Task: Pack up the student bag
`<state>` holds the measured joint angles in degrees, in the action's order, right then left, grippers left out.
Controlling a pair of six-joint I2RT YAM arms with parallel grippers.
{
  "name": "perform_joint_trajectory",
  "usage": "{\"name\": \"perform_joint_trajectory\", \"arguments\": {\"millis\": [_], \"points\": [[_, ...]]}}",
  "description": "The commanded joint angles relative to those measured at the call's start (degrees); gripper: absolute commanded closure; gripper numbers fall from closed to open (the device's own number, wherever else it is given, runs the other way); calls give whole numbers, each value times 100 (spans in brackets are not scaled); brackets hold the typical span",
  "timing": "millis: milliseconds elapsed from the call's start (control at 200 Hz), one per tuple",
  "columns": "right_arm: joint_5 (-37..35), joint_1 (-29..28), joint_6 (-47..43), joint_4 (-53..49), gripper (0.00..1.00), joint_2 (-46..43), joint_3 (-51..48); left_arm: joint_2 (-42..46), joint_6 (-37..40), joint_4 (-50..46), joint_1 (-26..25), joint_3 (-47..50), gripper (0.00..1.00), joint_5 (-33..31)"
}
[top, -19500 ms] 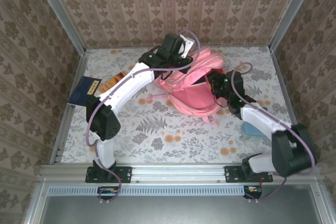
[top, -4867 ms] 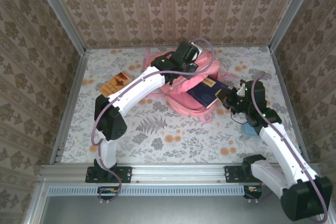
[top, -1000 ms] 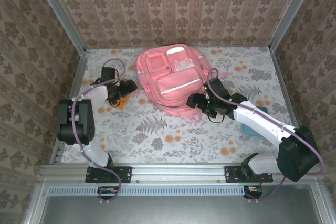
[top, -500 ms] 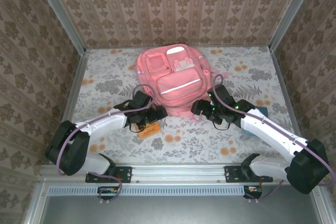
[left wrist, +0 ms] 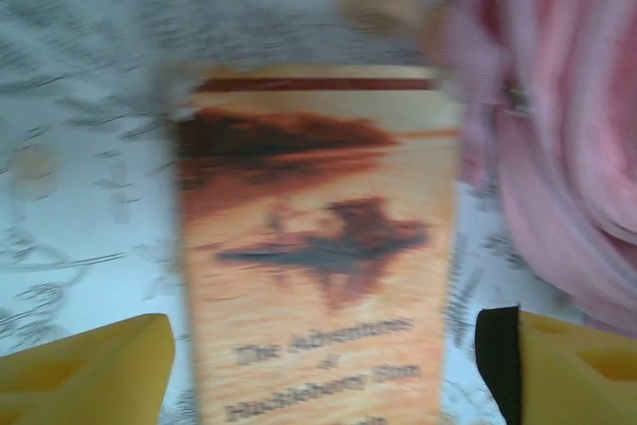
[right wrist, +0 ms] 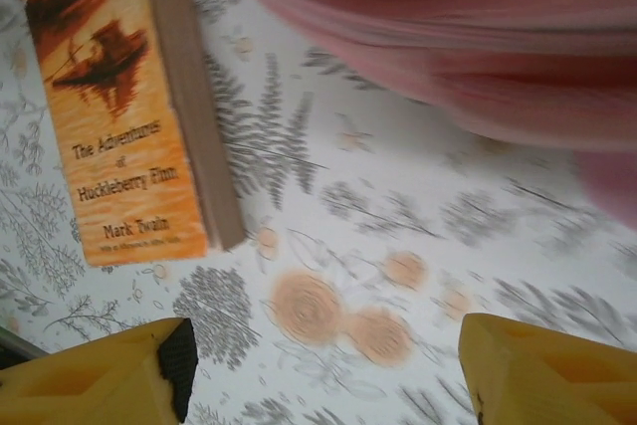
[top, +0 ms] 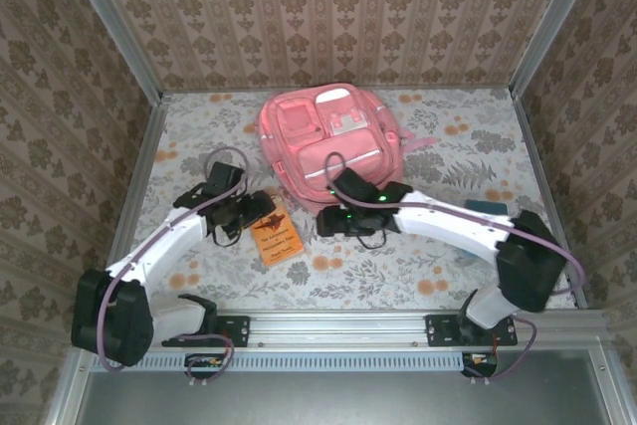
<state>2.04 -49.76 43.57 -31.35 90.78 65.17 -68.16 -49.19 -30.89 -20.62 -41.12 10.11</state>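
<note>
Me: Since a second ago the orange paperback book (top: 277, 236) has come from well out to the left of the salmon-pink fabric backpack (top: 323, 136) to just off its near-left corner. Both arms followed. My left claw (top: 257, 214) now sits at the book's far end, and my right claw (top: 326, 224) has slid along the backpack's near edge toward it.

Spotter: Are you holding it?

Me: I judge not. On the left wrist camera the yellow fingertips (left wrist: 90, 355) stand wide on either side of the cover, with a gap on the backpack side. The picture is blurred, so I can't rule out a brush on the other side. The right claw is spread too, with only the floral table (right wrist: 328, 276) between its jaws.

Spotter: How do things lie?

Me: The backpack lies flat, pockets up, beyond both claws. I can't see its main opening. The book lies flat, cover up, with its long axis running from the backpack's near-left corner back toward me, leaning a little right. My left claw looks straight down that axis and straddles the book's width, so it is nearer and better lined up. The right claw is just beside the page edges.

Spotter: Count?

Me: One backpack, one book, and one teal case (top: 490, 208) off the backpack's near-right, half under my right forearm.
</note>
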Motion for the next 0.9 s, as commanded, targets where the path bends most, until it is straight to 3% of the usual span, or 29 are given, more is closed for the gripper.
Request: {"name": "perform_joint_trajectory", "arguments": {"millis": [0, 220, 485, 770, 895], "points": [[-58, -192, -295, 25, 32, 710, 600, 109, 199, -34, 310, 385, 23, 408], [29, -351, -782, -501, 45, 2134, 1784, 84, 165, 310, 539, 822, 28, 615], [273, -377, -1096, -1250, 51, 3187, 2614, -133, -15, 909, 585, 967, 32, 859], [184, -386, -980, -1305, 53, 2668, 1611, -250, -57, 960, 501, 974, 37, 996], [572, -398, -969, -1195, 53, 2085, 1341, -243, -36, 885, 393, 992, 38, 1094]]}}
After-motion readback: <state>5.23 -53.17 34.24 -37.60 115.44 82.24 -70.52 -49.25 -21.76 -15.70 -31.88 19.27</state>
